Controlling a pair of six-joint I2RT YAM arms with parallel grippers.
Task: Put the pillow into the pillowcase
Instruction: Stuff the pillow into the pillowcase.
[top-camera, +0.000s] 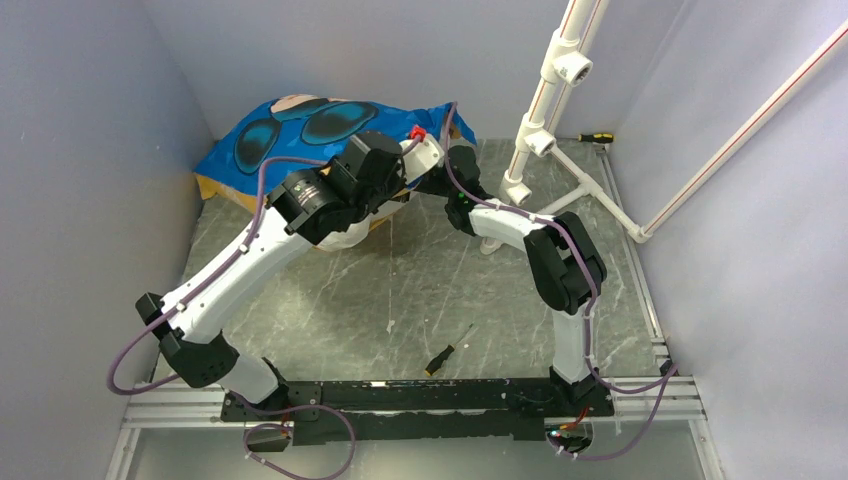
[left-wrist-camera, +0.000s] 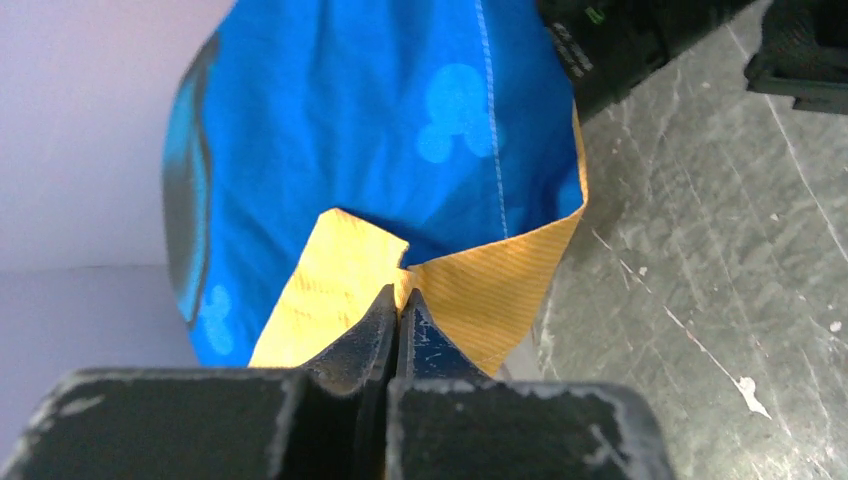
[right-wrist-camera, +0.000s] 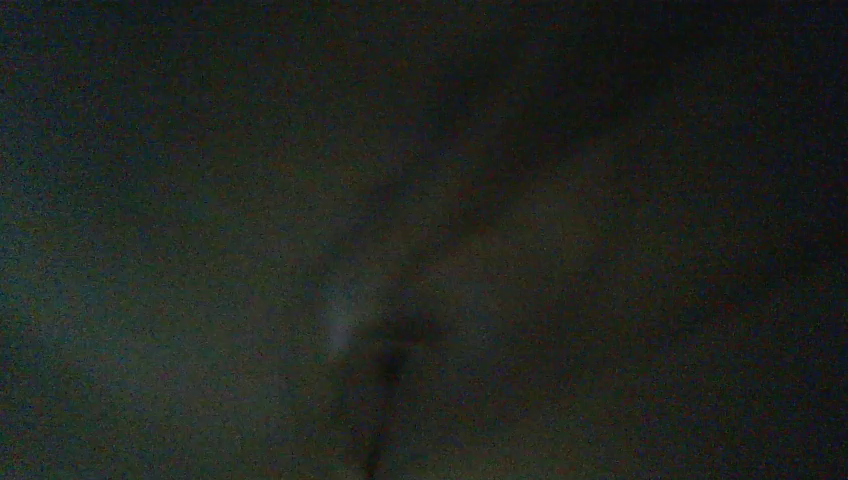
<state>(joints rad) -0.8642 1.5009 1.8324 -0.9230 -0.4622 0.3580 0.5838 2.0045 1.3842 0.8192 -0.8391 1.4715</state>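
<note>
The grey marbled worktop (top-camera: 430, 290) carries everything. Bulging in its far left corner sits the pillowcase (top-camera: 300, 125), blue with big dark mouse ears on top and an orange-yellow lining turned out along its near edge. Only a sliver of the white pillow (top-camera: 348, 236) shows, at that near edge under the left arm (top-camera: 240, 270). A white pipe frame (top-camera: 545, 110) stands toward the far right corner.

Both arms reach to the pillowcase's open edge. The right arm (top-camera: 565, 265) ends there with its claw out of sight – its own camera sees only darkness. That claw is closed narrow, and I cannot tell on what. The left claw (left-wrist-camera: 400, 300) is pinched shut on the orange edge, the cloth puckering at its tips.

2 screwdrivers lie apart – 1 (top-camera: 447, 351) by the near edge between the arm bases, 1 (top-camera: 596, 137) in the far right corner.
</note>
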